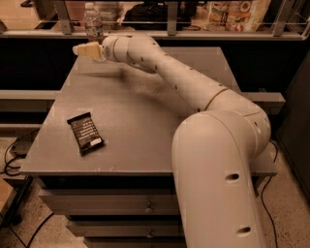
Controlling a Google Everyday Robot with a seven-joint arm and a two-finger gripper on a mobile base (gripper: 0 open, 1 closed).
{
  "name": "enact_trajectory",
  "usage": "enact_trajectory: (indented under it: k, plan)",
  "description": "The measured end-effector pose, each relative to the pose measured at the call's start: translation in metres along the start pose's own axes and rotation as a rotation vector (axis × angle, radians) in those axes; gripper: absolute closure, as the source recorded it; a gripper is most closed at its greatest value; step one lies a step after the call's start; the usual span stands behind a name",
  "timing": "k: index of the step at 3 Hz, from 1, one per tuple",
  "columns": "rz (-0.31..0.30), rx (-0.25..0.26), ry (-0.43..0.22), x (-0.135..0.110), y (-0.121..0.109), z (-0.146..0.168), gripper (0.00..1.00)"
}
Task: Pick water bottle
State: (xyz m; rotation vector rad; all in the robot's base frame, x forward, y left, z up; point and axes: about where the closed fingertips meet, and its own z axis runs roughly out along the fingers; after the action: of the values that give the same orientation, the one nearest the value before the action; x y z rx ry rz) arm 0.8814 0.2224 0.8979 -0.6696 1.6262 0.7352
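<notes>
The water bottle (92,20) is a small clear plastic bottle with a white cap. It stands upright at the far left edge of the grey table (145,116). My gripper (83,49) is at the end of the long white arm (164,68). It reaches across the table to the far left corner. The gripper sits right in front of the bottle's lower part and hides its base. I cannot tell whether it touches the bottle.
A black snack bar wrapper (85,132) lies flat near the table's front left. A metal rail (193,33) runs behind the table, with bags (237,12) beyond it. My white base (218,174) stands at the table's front right. Drawers (111,208) sit under the tabletop.
</notes>
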Motion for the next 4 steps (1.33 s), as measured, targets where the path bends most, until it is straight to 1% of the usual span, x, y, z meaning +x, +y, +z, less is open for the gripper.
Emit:
enact_trajectory:
  k: [1,2,3,4]
  plan:
    - [0.007,0.008,-0.006,-0.002,-0.001,0.009,0.00]
    - [0.011,0.008,-0.009,-0.002,0.000,0.017,0.18]
    - [0.030,0.017,-0.016,-0.001,-0.002,0.019,0.41]
    - [0.039,0.023,-0.032,-0.006,-0.003,0.011,0.64]
